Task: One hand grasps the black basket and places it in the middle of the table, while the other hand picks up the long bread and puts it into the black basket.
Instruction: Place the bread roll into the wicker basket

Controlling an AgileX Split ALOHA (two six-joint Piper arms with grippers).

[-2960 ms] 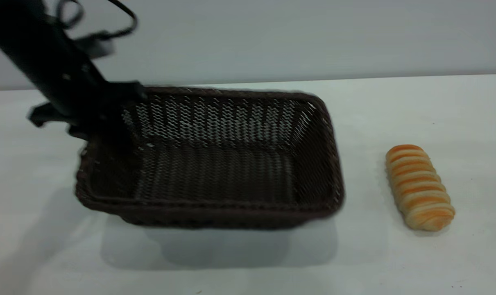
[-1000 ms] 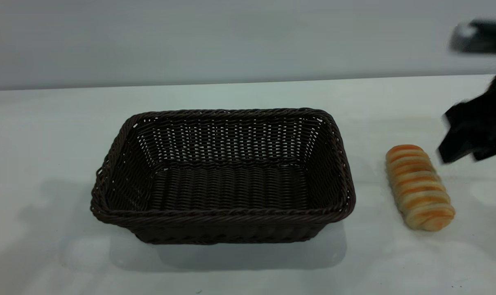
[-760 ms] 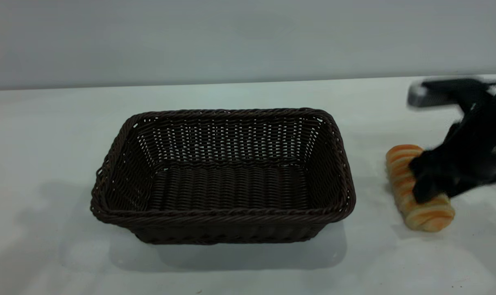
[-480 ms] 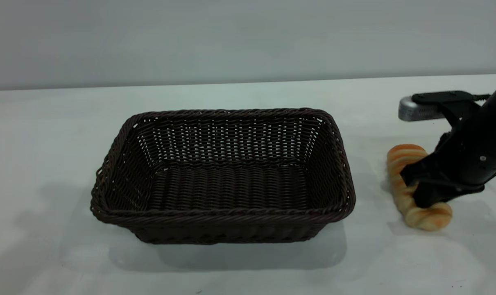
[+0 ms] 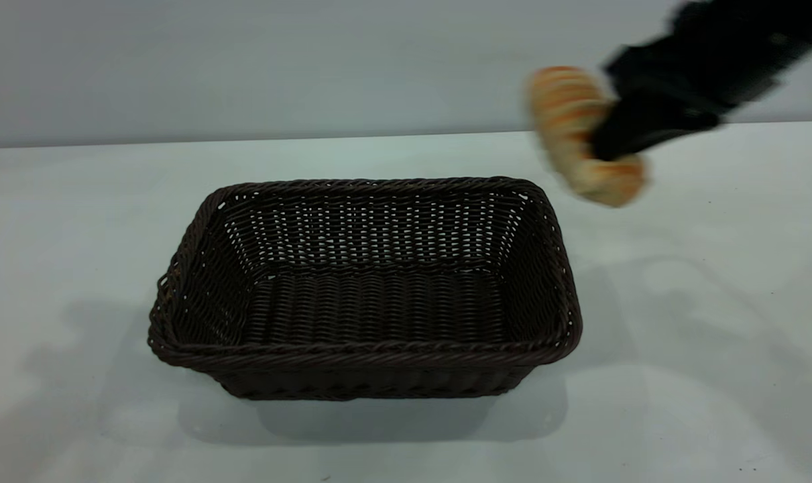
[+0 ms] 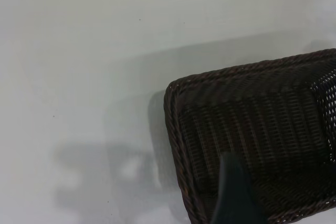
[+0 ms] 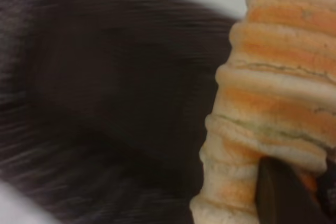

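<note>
The black basket [image 5: 379, 352] stands upright and empty in the middle of the table [image 5: 77, 221]. My right gripper [image 5: 620, 137] is shut on the long bread [image 5: 570, 111] and holds it in the air, above and beyond the basket's right far corner. In the right wrist view the bread [image 7: 278, 103] fills the side nearest the gripper, with the dark basket weave [image 7: 105, 103] below it. My left gripper [image 6: 236, 203] is out of the exterior view; its wrist view looks down on one end of the basket [image 6: 252, 114], well above it.
A plain grey wall stands behind the table's far edge. White tabletop surrounds the basket on all sides, with a few tiny dark specks [image 5: 709, 201].
The left arm set the basket down and withdrew out of view. The right gripper came down on the bread, closed on it, and lifted it up and leftward toward the basket.
</note>
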